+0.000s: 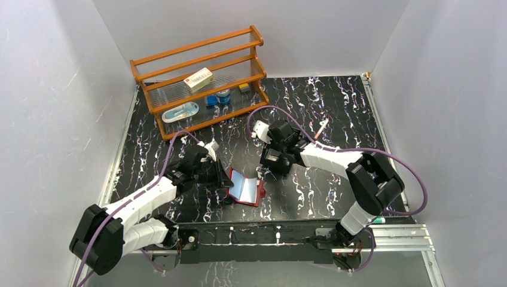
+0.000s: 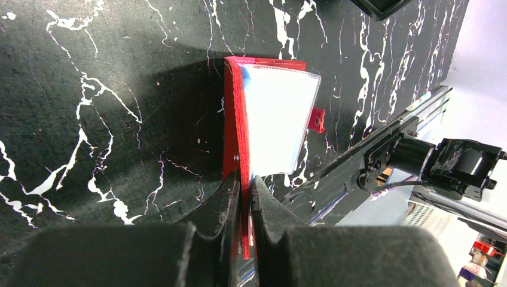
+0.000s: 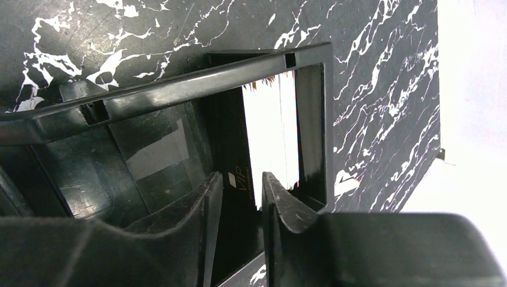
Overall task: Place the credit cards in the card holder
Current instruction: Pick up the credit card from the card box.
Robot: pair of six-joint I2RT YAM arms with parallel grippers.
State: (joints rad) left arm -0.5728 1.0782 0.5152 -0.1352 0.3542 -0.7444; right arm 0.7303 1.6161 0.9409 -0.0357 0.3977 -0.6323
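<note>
near the front middle of the black marbled table (image 1: 341, 101), between the two arms, the red card holder (image 1: 245, 188) is open in a v, its pale glossy inner sleeve facing up toward the overhead camera.

left gripper (image 2: 246, 179): jaws nearly together, pinching the red cover of the holder at its edge. the left wrist view shows the cover running up between the two fingers. the clear sleeve fans out to the right, and the snap tab (image 2: 317, 119) sticks out beyond it.

right gripper (image 3: 239, 182): fingertips sit inside a black plastic tray (image 3: 209, 81) just beyond the holder, on the right arm's side. the jaws are part open, with a clear gap between the fingers.

credit cards: a black card (image 3: 234, 179) marked "vip" shows in that gap, its face toward the wrist camera. whether it touches either finger cannot be told. just to its right, a pack of white cards (image 3: 272, 137) stands on edge against the tray's end wall, with a trace of orange at its upper edge.

background: a wooden rack (image 1: 197, 46) at the far left of the table carries a cream box with red label (image 1: 198, 79) on its middle shelf and small blue containers (image 1: 218, 97) on the lower one. a thin pale strip (image 1: 321, 127) lies on the table beyond the right arm, too small to identify.
</note>
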